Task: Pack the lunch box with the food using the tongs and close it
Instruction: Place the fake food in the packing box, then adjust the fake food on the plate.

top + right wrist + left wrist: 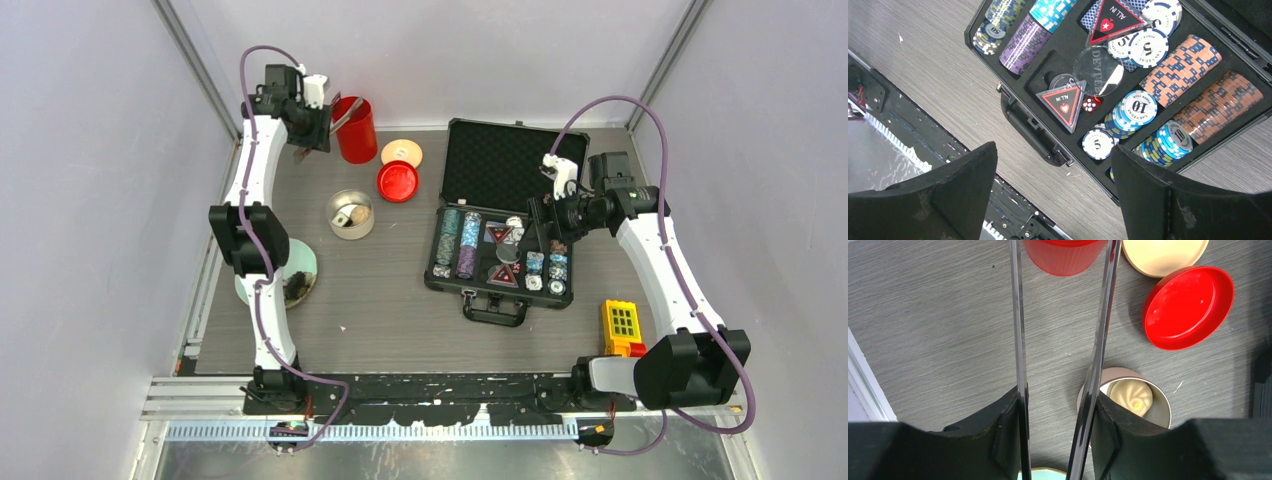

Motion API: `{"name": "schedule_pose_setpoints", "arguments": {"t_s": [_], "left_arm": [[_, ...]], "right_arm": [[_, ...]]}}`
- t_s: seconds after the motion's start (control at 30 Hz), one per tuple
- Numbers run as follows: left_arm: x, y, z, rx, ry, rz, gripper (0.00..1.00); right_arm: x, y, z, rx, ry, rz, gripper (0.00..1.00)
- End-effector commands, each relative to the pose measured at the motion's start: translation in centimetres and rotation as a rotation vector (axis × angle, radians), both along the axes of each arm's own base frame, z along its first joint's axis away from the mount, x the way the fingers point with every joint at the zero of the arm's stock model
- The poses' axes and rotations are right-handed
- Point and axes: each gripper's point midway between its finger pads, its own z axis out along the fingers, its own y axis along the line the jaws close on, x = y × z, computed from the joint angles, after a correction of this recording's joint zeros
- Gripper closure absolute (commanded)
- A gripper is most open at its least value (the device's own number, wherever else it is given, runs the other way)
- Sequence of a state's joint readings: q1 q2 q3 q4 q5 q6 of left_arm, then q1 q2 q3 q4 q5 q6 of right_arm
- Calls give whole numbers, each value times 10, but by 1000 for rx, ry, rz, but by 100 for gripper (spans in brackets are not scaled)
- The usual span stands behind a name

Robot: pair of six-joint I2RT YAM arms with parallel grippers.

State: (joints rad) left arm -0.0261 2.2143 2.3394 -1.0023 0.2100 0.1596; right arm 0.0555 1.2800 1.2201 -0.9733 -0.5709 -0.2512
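Note:
My left gripper point(308, 140) point(1058, 407) is at the back left, shut on the tongs point(1019, 340), whose two silver arms lie against my finger pads and stand apart. The arms point toward the red cup point(355, 130) point(1063, 257); their tips run out of the wrist view. The lunch box point(351, 214) point(1162, 400) stands open on the table with a beige lump point(1131, 396) of food inside. Its cream-tan lid point(401, 152) point(1163, 255) lies flat behind it. Dark brown bits point(296, 290) rest on a teal plate point(305, 262). My right gripper point(535, 215) point(1053, 155) hangs open and empty.
A red lid point(398, 181) point(1188, 307) lies between the cream lid and the tin. An open black case of poker chips point(497, 310) point(1028, 127) sits under my right gripper. A yellow block point(621, 325) lies near the right arm's base.

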Motion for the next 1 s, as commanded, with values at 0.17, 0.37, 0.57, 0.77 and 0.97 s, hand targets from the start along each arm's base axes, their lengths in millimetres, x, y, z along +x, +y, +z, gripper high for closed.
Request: {"name": "schedule_pose_setpoints", "arguments": {"t_s": [0.17, 0.37, 0.57, 0.77, 0.97], "left_arm": [[-33, 2, 68, 15, -100, -45, 54], [-71, 19, 72, 22, -79, -46, 54], [-129, 34, 67, -22, 1, -87, 54], [-206, 45, 44, -23, 100, -157, 54], [-272, 68, 20, -2, 193, -181, 53]], "right_arm": [[5, 6, 14, 40, -30, 30, 12], [2, 9, 12, 52, -21, 49, 12], [-4, 8, 10, 43, -2, 57, 12], [-9, 6, 1, 30, 19, 61, 12], [-11, 8, 0, 46, 35, 66, 12]]}}
